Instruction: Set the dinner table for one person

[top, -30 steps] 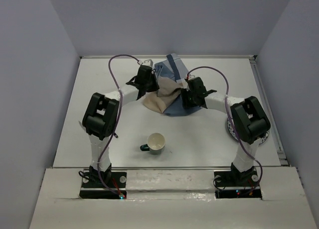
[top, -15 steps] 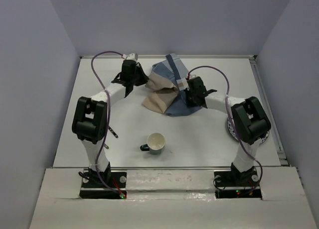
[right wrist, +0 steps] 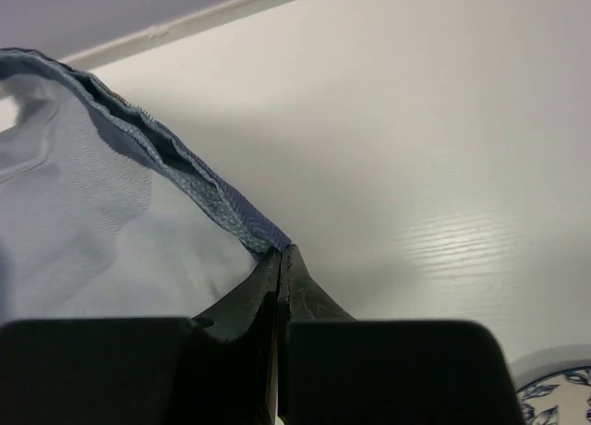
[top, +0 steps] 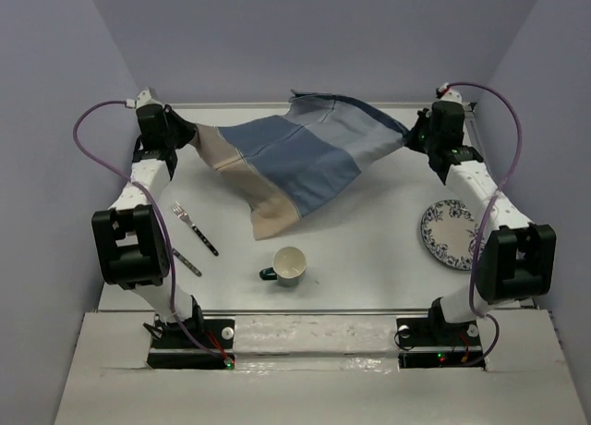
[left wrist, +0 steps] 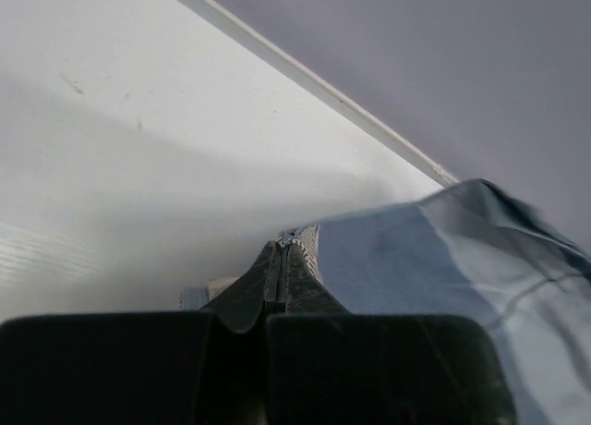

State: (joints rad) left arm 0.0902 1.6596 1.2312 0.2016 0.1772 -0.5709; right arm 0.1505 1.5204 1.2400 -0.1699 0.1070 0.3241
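Dinner table spans the top view, arm bases at its near edge. Over its far half the blue/tan placemat is stretched btwn both arms, one tan corner drooping toward the mug. L gripper is pinched on the far-left corner and R gripper on the far-right (fingers together, cloth between). Plate lies near right. Fork and a 2nd utensil lie near left.
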